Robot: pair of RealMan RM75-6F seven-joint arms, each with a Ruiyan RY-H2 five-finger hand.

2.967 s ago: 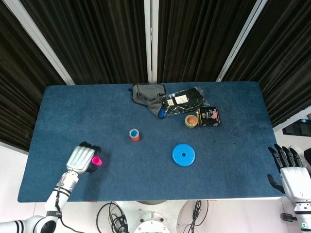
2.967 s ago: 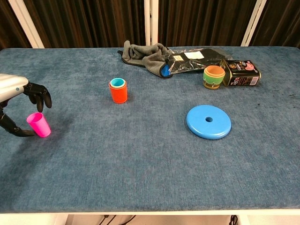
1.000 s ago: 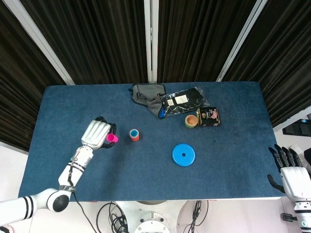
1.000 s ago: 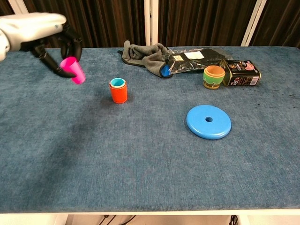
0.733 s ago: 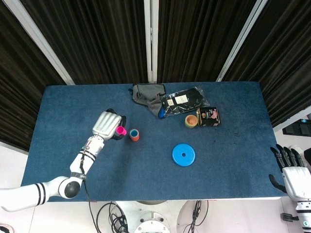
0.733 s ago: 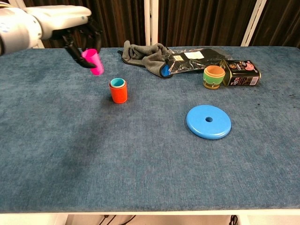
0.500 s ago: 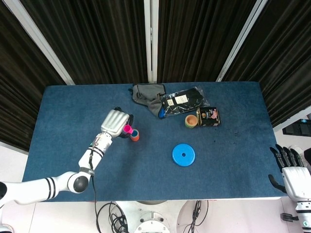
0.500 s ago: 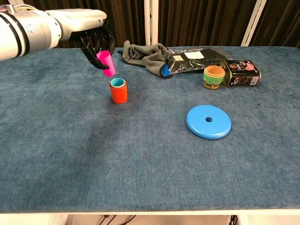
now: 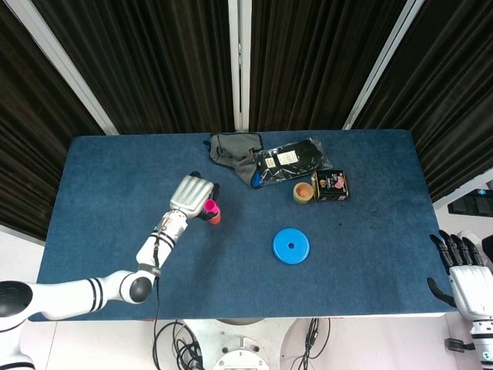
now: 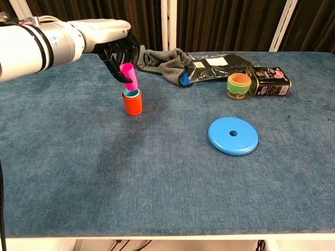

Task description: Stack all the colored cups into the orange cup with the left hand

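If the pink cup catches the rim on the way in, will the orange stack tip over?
Probably yes. The orange cup is tall for its narrow base and looks like light plastic, so a sideways nudge may topple it. The pink cup, tilted in the left hand, already sits at the blue cup; straightening it first seems wise.

Evenly and brightly lit from overhead in both views, with no harsh glare. Soft, faint shadows on the blue table (image 10: pixel 167 172): a diffuse dark patch just near of the orange cup (image 10: pixel 132 104) in the chest view, a thin rim of shade under the blue disc (image 10: pixel 233 136). Mild sheen on the black plastic bag (image 10: pixel 214 65) at the far side. Dark curtains (image 9: pixel 154 62) behind, swallowing detail, against bright white posts. Sharp focus across the table; no motion blur on the left hand (image 10: pixel 119 55). Slight wide-angle bowing at table edges in the head view. Right hand (image 9: pixel 468 279) cropped at the frame corner.
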